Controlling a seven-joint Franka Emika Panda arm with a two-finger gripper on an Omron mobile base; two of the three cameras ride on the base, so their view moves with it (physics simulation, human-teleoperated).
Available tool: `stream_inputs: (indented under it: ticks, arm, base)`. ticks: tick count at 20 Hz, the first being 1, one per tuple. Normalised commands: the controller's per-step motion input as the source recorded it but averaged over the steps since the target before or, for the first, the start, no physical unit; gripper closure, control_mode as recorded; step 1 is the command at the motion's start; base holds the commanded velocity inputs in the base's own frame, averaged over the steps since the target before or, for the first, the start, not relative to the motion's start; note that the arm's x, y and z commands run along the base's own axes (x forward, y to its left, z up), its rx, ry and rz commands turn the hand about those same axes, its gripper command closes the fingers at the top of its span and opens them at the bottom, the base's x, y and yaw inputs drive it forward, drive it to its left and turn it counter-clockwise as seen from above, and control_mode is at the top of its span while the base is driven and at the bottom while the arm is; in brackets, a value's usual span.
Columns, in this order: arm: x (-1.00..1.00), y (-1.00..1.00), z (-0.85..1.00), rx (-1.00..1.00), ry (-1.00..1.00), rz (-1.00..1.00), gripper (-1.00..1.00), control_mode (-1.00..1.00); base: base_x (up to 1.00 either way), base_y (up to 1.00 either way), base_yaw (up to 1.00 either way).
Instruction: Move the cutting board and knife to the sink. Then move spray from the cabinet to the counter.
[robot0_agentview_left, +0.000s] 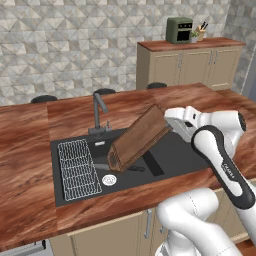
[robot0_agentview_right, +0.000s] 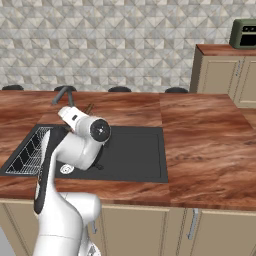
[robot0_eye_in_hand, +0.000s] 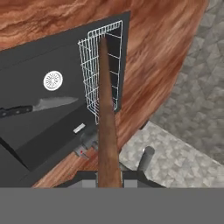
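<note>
My gripper (robot0_agentview_left: 168, 123) is shut on one short end of the dark-brown cutting board (robot0_agentview_left: 137, 140), which hangs tilted over the black sink (robot0_agentview_left: 172, 155) with its ridged end lowest. In the hand view the cutting board (robot0_eye_in_hand: 106, 118) runs edge-on up from between the gripper (robot0_eye_in_hand: 109, 177). The knife (robot0_eye_in_hand: 39, 106) lies flat on the sink floor (robot0_eye_in_hand: 39, 65), its black handle (robot0_agentview_left: 135, 168) showing just below the board. A corner of the board (robot0_agentview_right: 89, 107) peeks out behind my arm. The reddish-brown counter (robot0_agentview_left: 30, 130) surrounds the sink. The spray is out of view.
A grey wire rack (robot0_agentview_left: 77, 170) fills the sink's left part beside the drain (robot0_agentview_left: 109, 179). The faucet (robot0_agentview_left: 98, 107) rises behind the basin, close to the board. A beige cabinet (robot0_agentview_left: 190, 65) at the back right carries a green toaster oven (robot0_agentview_left: 179, 30) and a knife block.
</note>
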Motion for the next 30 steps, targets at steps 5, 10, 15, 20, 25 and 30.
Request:
stream_inputs:
  ticks: [5,10,15,20,25,30]
  arm:
    - [-0.08,0.00,0.00,-0.05,-0.63,0.14,1.00,-1.00]
    - [0.01,0.00,-0.04,0.00,-0.08,0.03,1.00,-1.00]
    - [0.08,0.00,0.00,0.00,0.23,0.00,1.00,-1.00]
    - [0.16,0.00,-0.09,-0.03,0.22,0.00,1.00,-1.00]
    - [0.06,0.00,-0.28,-0.03,-0.06,0.03,1.00,-1.00]
    - [0.15,0.00,-0.42,-0.03,0.00,0.00,1.00,-1.00]
  base:
    - [0.00,0.00,0.00]
    - [0.00,0.00,0.00]
    - [0.00,0.00,0.00]
    - [0.00,0.00,0.00]
    - [0.00,0.00,0.00]
    - [0.00,0.00,0.00]
